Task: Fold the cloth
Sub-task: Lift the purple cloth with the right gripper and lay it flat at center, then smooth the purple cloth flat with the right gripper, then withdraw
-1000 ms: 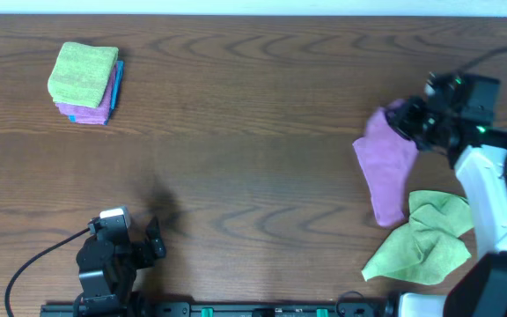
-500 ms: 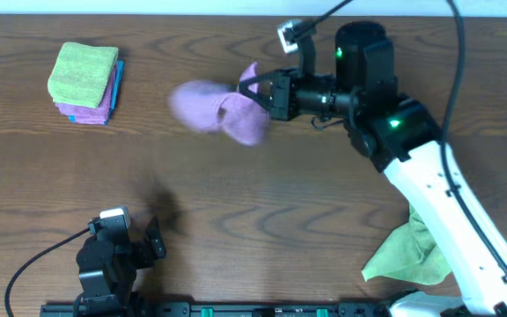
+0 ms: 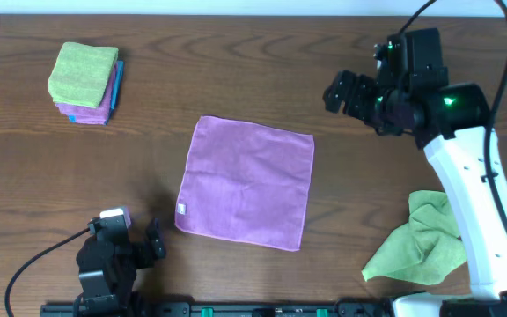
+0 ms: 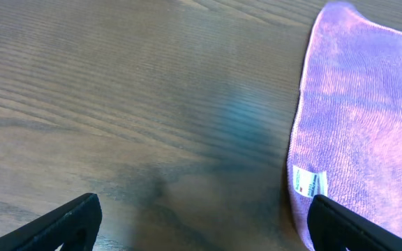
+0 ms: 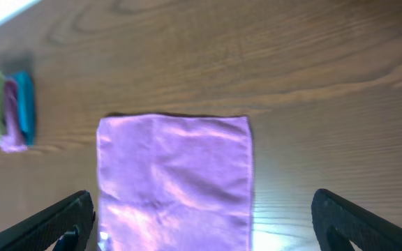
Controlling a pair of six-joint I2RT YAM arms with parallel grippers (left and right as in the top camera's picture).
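The purple cloth (image 3: 246, 182) lies spread flat as one square layer in the middle of the table, with a small white label (image 3: 182, 209) at its near-left corner. My right gripper (image 3: 340, 93) hangs open to the right of the cloth's far corner and holds nothing. In the right wrist view the cloth (image 5: 176, 181) lies ahead between the wide-spread fingertips (image 5: 61, 219). My left gripper (image 3: 155, 239) rests open by the front edge, just left of the cloth's near-left corner. The left wrist view has the cloth's edge (image 4: 368, 125) and label (image 4: 309, 183) beside the right fingertip (image 4: 347, 226).
A stack of folded cloths (image 3: 84, 84), green on top of purple and blue, sits at the far left. A crumpled green cloth (image 3: 421, 242) lies at the near right, beside the right arm's base.
The right gripper carried the purple cloth from the right side to the middle, opened and let it go. The cloth now lies flat, and the right arm has drawn back to the right. The left arm has not moved.
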